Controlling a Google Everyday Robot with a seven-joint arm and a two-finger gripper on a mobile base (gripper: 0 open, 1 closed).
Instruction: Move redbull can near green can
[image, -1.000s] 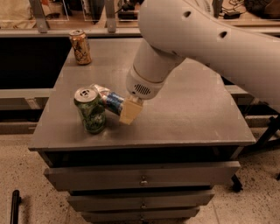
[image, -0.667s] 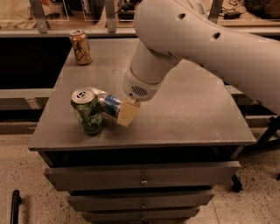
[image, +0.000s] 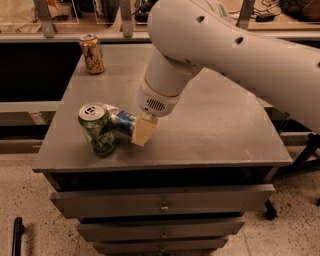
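Note:
The green can (image: 98, 129) stands near the front left of the grey table top (image: 210, 135), upright, silver top with pull tab facing up. The redbull can (image: 121, 121), blue and silver, lies tilted right behind it and touches it. My gripper (image: 139, 129) comes down from the large white arm and is at the redbull can's right end; one tan finger (image: 142, 132) shows in front of the can, the other is hidden behind it.
An orange-brown can (image: 92, 54) stands upright at the table's far left corner. The table has drawers (image: 162, 201) below its front edge. A shelf with clutter runs along the back. A dark gap lies to the left of the table.
The gripper and redbull can have shifted left toward the green can. The green can has been pushed slightly left and still stands upright.

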